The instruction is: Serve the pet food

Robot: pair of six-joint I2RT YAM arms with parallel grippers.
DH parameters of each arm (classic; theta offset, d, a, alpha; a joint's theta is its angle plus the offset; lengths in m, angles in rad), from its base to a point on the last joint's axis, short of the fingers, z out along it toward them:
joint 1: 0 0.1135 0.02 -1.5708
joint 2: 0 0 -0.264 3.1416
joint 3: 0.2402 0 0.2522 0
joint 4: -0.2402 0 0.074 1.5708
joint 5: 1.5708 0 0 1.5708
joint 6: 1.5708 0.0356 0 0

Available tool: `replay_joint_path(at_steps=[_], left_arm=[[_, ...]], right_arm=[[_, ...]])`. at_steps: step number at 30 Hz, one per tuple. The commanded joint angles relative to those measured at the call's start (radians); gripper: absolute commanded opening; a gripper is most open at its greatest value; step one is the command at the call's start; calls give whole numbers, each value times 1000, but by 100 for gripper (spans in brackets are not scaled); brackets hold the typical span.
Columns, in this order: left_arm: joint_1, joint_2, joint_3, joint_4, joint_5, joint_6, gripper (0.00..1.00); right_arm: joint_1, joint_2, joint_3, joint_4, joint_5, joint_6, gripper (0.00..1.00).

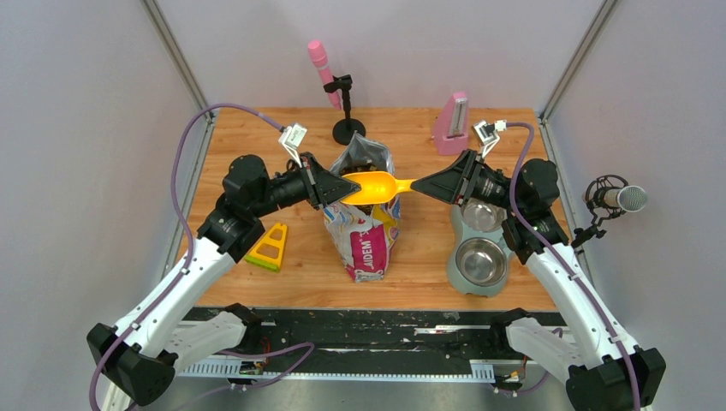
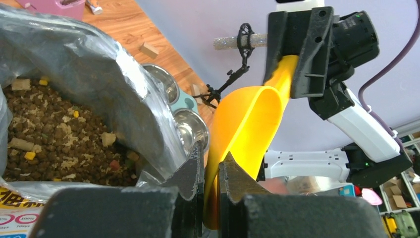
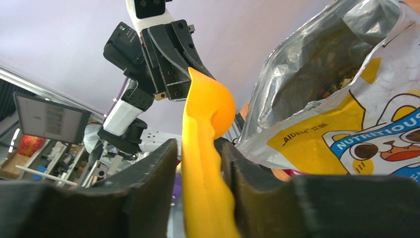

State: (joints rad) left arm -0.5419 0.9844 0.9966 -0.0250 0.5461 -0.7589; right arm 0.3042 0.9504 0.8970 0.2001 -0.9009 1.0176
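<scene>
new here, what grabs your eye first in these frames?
A yellow scoop hangs in mid-air over the open pet food bag at table centre. The left end effector is clamped on its bowl, and the right end effector flanks its handle. Brown kibble fills the bag; the twin-bowl feeder at right has its near bowl empty.

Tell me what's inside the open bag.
Loose pet food: brown kibble with tan, yellow and red bits. The bag has a foil wall that hides how deep it goes.
</scene>
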Motion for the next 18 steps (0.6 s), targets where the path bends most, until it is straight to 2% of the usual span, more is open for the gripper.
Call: replay_joint_path(at_steps=[1, 2, 3, 4, 5, 6, 7, 8, 10, 13, 18], left_arm=[[10, 25, 34, -67, -95, 34, 0], [11, 24, 38, -78, -105, 42, 1], [11, 24, 48, -104, -128, 47, 5], [10, 23, 54, -117, -139, 59, 21], [11, 18, 65, -142, -168, 66, 31], [12, 15, 71, -156, -185, 81, 58], [11, 8, 84, -186, -231, 90, 72], [11, 4, 90, -203, -258, 110, 92], [10, -2, 115, -262, -362, 146, 99], [11, 19, 172, -364, -506, 213, 100], [10, 126, 309, -540, -647, 283, 100]], right_arm=[[3, -22, 16, 78, -40, 6, 7], [4, -24, 18, 63, -36, 1, 1], [4, -26, 23, 50, -30, -12, 0], [3, -28, 27, 35, -28, -23, 0], [4, -29, 32, 17, -22, -31, 0], [3, -31, 39, -4, -13, -43, 0], [4, -32, 48, -28, -2, -57, 0], [3, -36, 56, -51, 13, -68, 0], [4, -43, 74, -98, 46, -89, 0], [4, -44, 110, -170, 85, -128, 0], [3, -50, 147, -290, 198, -197, 0]])
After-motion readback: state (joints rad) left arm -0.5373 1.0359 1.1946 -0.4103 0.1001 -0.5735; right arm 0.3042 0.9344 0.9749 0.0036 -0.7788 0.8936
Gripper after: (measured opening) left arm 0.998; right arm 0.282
